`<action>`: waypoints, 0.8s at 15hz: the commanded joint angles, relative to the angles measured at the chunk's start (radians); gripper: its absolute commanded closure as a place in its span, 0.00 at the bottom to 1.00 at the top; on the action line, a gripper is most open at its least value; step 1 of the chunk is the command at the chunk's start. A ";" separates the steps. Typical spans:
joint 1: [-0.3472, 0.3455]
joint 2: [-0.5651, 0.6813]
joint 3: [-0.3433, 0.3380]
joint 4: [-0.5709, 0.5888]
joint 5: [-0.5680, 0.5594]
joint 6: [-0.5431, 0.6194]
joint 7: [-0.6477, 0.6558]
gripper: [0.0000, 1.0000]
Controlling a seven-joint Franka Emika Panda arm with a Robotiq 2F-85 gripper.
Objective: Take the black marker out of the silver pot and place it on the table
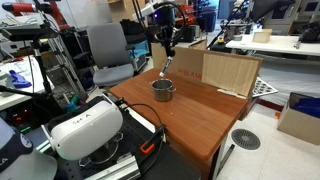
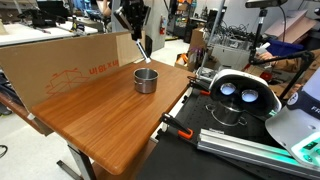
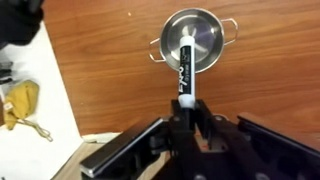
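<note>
The silver pot stands on the reddish-brown table. My gripper is above the pot and shut on the black marker, which points from the fingers toward the pot. In both exterior views the marker hangs slanted below the fingers, its tip just over the pot's rim.
A pale plywood board stands upright at the table's far edge. A cardboard sheet lines the table's back side. A white headset device sits off the table's end. A yellow cloth lies on the floor.
</note>
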 commanded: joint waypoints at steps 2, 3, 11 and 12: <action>-0.034 -0.033 0.002 0.056 0.055 -0.157 -0.066 0.95; -0.043 -0.031 -0.002 0.072 0.058 -0.182 -0.073 0.95; -0.103 0.033 -0.023 0.135 0.051 -0.305 -0.158 0.95; -0.108 0.046 -0.023 0.138 0.057 -0.309 -0.167 0.95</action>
